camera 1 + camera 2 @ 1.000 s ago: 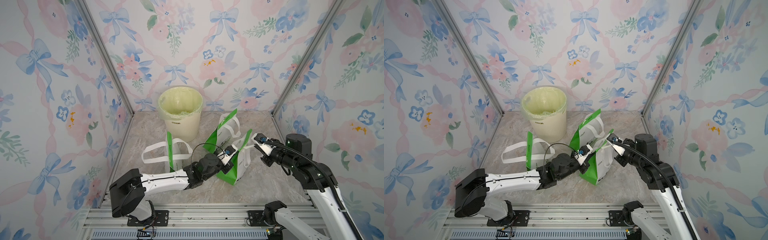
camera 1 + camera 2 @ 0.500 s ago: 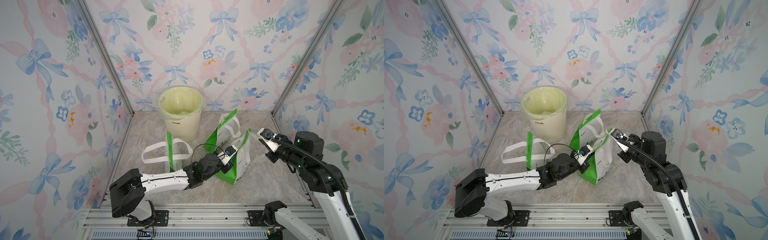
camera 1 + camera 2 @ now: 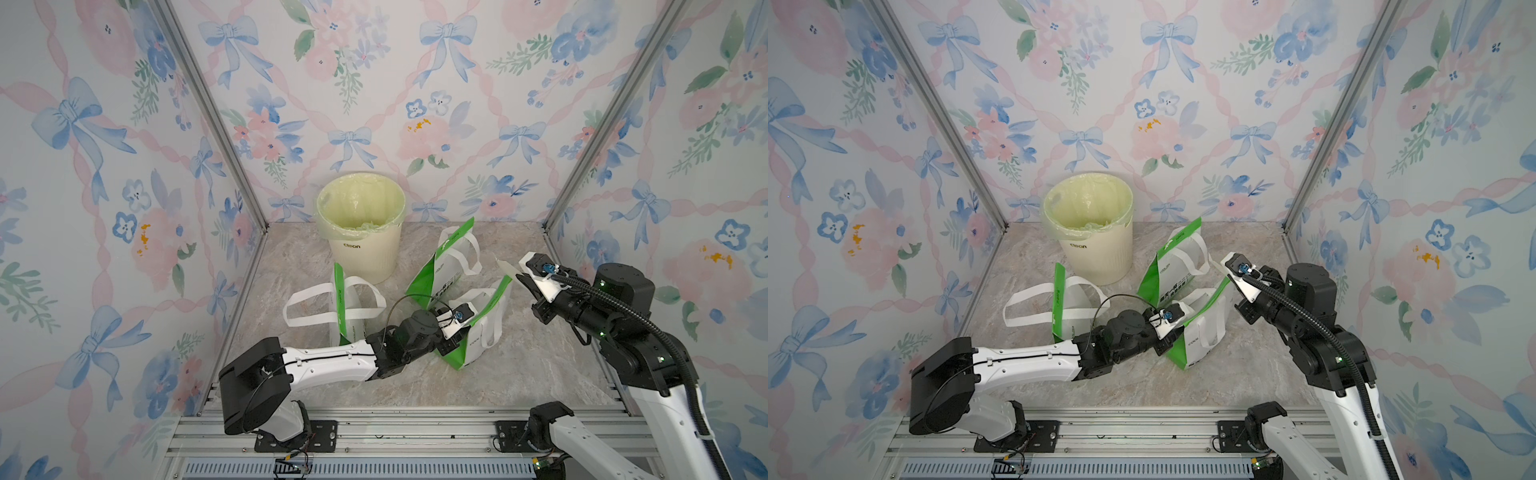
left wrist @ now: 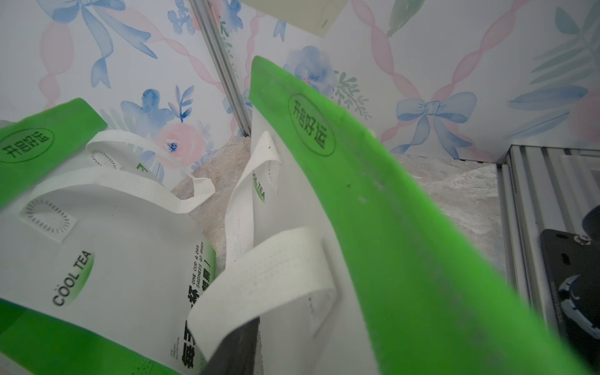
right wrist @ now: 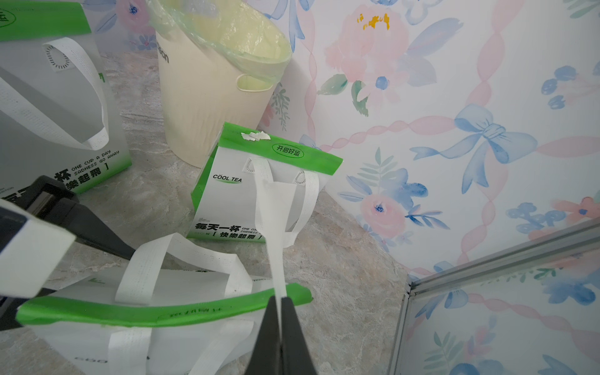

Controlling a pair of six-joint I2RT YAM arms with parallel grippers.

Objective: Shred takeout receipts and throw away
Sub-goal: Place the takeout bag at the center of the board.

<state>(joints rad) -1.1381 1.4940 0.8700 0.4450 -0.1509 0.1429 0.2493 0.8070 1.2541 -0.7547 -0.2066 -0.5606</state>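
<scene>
"White paper, was it already in pieces?" asked Ana.

"No, I judged not. The receipt [image 5: 276,233] looked like one whole strip. It was up in the air on the right side, free of the bags and well apart from the bin [image 3: 361,262] at the far wall. So both the tearing and the throwing away were left. Some small white scraps [image 5: 256,136] stuck on the green top of the far bag [image 5: 237,201]. I saw no other slip on the bags."

"And where did it lie against the fingers?"

"The right gripper [image 5: 280,302] was pressed together on its near end, with only the paper between the jaws. From the tips the strip stood out toward the far bag, almost edge-on in the wrist view."

"And the other arm?"

"The left gripper [image 3: 453,338] was low against the near bag [image 3: 484,328], apart from the receipt. Whether its fingers were wide or narrow, I could not tell."
</scene>
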